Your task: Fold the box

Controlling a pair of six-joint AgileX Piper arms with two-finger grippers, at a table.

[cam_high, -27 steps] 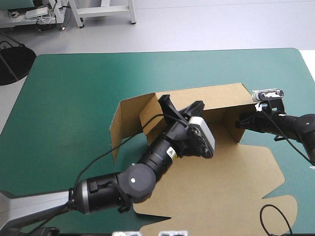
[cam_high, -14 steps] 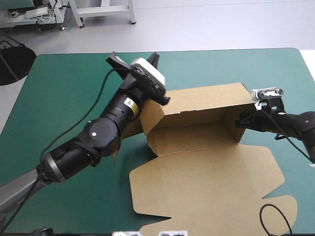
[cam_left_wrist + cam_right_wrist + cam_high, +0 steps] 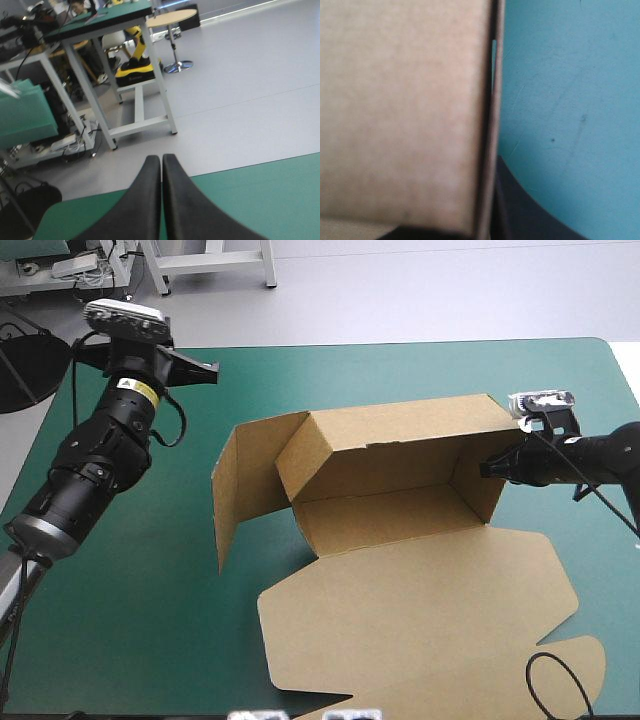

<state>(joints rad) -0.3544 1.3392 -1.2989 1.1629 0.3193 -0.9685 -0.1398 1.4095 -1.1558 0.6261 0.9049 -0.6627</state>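
Likely light yet stiff, the brown cardboard box [image 3: 420, 610] is sitting central on the teal-green table [image 3: 400, 370]. The right gripper [image 3: 490, 468] is clamping its end wall, a sound hold. The left gripper [image 3: 161, 159] is hovering, fingers together.

Left tool [image 3: 161, 158] closed, right tool [image 3: 488, 469] clamped

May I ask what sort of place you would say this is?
Probably a robotics lab or test workshop: a left arm and a right arm stand at a table with a teal-green cover, the right holding a half-folded brown box.
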